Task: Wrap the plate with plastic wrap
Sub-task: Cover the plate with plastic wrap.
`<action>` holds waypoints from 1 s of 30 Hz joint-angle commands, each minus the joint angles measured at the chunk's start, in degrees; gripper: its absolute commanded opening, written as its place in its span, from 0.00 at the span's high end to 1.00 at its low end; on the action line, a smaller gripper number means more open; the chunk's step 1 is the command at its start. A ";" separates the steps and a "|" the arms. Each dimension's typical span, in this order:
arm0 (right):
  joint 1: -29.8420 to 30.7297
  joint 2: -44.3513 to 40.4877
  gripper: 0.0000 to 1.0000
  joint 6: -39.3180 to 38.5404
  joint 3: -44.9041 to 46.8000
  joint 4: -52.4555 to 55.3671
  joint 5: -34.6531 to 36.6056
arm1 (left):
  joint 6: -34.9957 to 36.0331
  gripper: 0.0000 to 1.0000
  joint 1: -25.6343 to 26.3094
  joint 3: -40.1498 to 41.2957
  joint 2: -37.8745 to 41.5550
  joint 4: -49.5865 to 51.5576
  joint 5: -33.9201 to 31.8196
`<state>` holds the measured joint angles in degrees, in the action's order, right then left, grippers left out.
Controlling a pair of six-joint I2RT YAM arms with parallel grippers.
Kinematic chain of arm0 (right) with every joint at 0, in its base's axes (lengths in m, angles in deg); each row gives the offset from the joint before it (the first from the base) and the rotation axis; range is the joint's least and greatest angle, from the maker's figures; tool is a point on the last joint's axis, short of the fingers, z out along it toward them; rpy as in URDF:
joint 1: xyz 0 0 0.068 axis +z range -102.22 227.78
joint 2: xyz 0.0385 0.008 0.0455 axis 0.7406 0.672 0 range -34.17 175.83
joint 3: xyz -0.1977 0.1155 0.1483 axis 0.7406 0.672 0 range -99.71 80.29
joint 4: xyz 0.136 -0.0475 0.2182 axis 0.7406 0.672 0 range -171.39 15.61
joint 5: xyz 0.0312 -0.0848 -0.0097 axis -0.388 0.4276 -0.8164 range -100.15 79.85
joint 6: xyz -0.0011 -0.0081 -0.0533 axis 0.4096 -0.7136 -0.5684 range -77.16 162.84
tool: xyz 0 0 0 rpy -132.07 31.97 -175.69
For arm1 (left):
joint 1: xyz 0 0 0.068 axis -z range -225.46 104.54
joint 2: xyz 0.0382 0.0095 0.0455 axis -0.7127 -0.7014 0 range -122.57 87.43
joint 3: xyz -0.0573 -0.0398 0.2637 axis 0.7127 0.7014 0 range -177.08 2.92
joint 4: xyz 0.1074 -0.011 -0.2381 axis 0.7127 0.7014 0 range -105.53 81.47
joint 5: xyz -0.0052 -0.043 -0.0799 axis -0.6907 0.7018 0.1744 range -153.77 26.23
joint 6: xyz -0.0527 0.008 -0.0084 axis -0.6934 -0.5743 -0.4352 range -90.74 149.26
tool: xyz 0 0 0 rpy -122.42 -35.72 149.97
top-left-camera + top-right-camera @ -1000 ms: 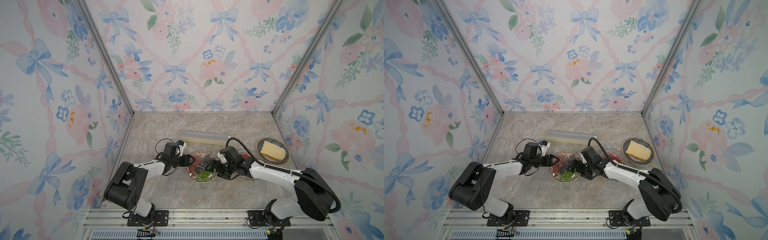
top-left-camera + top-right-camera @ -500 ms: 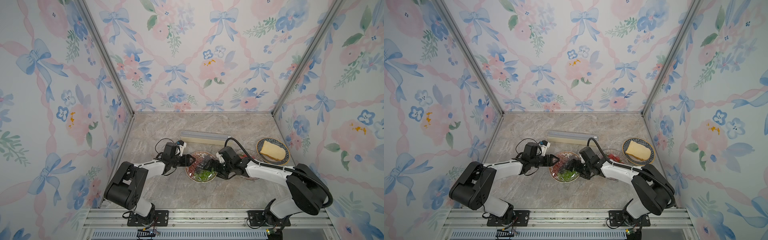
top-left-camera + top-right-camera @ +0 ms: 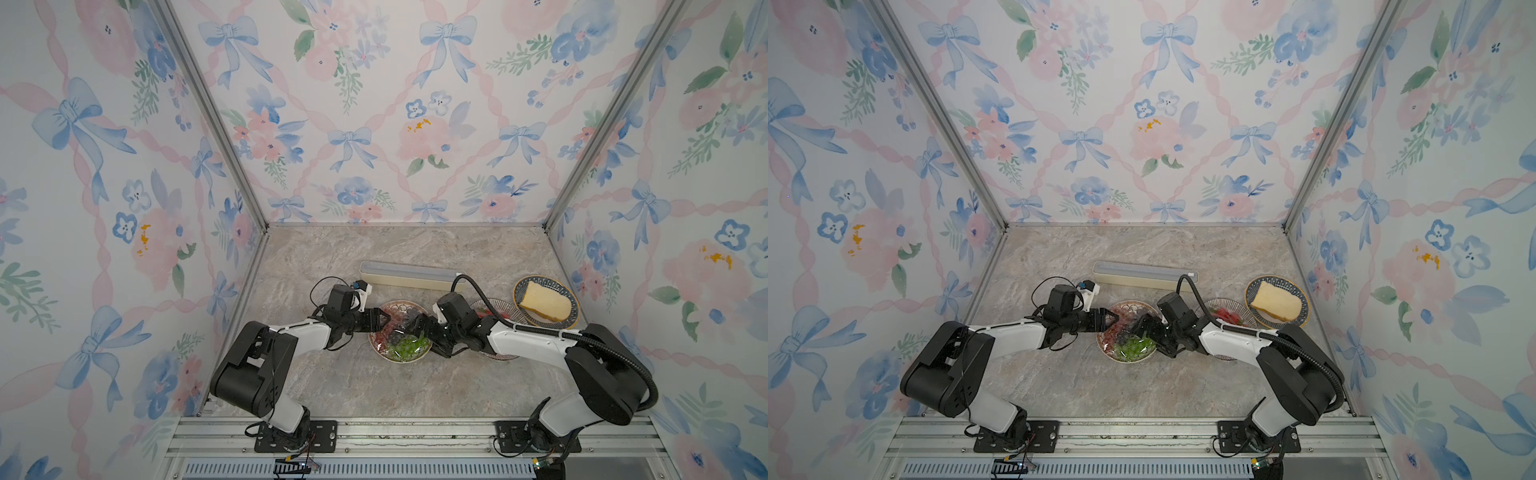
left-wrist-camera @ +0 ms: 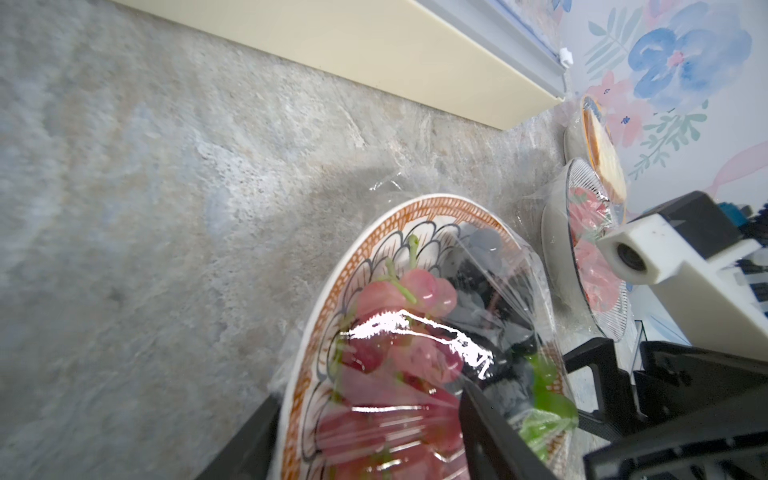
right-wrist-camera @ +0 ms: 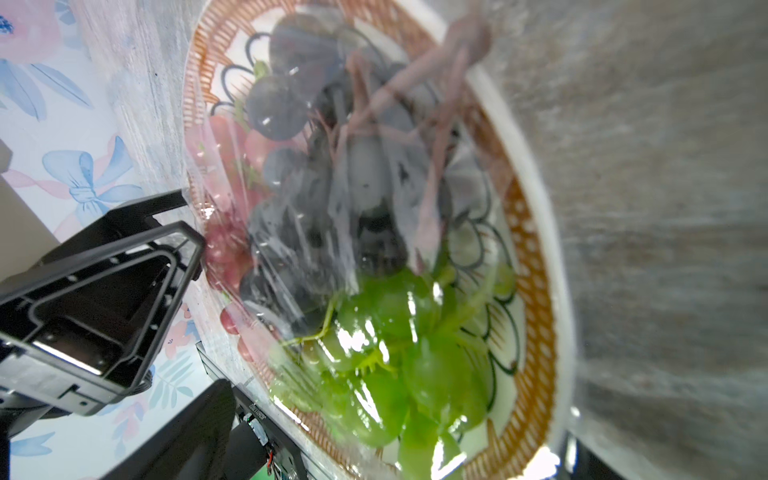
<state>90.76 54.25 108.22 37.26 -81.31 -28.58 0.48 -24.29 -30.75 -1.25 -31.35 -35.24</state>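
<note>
One plate [image 3: 409, 360] of grapes [image 5: 415, 365] is seen on the counter [image 3: 374, 386], lower middle in both top views. Plastic wrap [image 4: 415, 332] is stretched glossy and crinkled over the grapes. Left gripper [image 3: 384, 321] is spread open, one finger outside the plate's rim and one over the film. Right gripper [image 3: 422, 332] is opened wide at the plate's right side. Cream box [image 3: 409, 275] is laid just above the plate in frame.
</note>
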 commanded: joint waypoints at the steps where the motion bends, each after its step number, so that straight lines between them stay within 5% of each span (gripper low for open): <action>1: 0.37 -3.45 0.03 -1.23 1.01 -2.74 0.98 | -0.67 0.32 -1.65 -1.12 2.23 -0.36 2.29; 8: -1.99 -9.54 0.03 -17.70 -1.63 16.32 5.63 | -0.93 0.28 -6.43 0.62 9.22 -0.12 -0.92; 14: -8.25 -8.97 0.03 -26.67 -5.93 15.64 3.35 | -1.39 0.28 -6.75 4.50 14.39 4.71 -1.90; 24: -9.31 8.03 0.03 -26.83 -13.77 7.48 -2.74 | -6.81 0.28 -3.77 11.93 18.30 6.32 0.83; 30: -6.68 10.54 0.03 -24.01 -14.23 6.52 -5.54 | -8.02 0.27 0.71 11.14 15.03 6.23 1.67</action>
<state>82.41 64.57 82.67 24.57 -72.66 -31.23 -6.23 -24.92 -19.21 15.29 -25.66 -34.80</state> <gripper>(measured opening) 0.971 0.730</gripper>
